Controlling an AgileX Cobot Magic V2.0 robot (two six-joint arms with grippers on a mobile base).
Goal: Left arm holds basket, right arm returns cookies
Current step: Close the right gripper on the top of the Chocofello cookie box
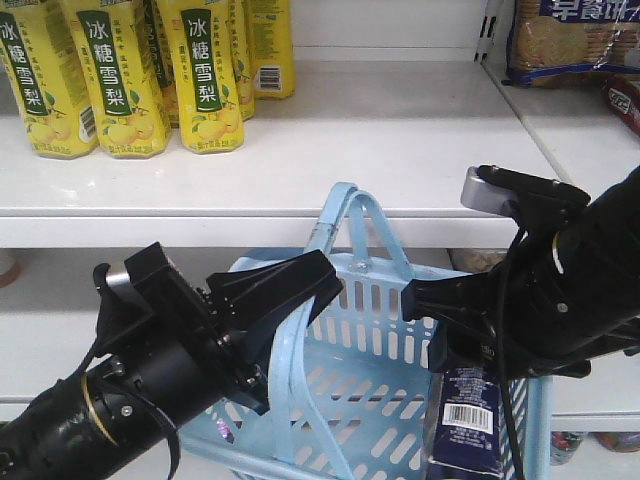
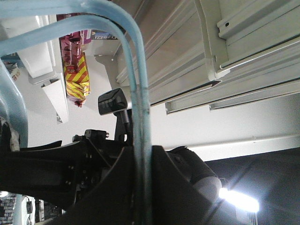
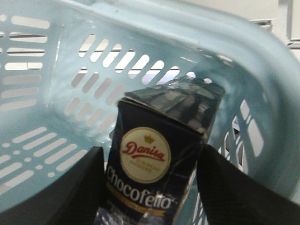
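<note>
The left claw is shut tight on one hoop handle of the light blue basket; the left wrist view shows the handle pinched between the jaws. At 4 o'clock in the front view, the Chocofello cookie carton stands upright in the basket's corner. The right claw is part open, its fingers pressed to the carton's two sides. Yellow drink bottles stand on the shelf at 11 o'clock, a biscuit bag at 1 o'clock.
</note>
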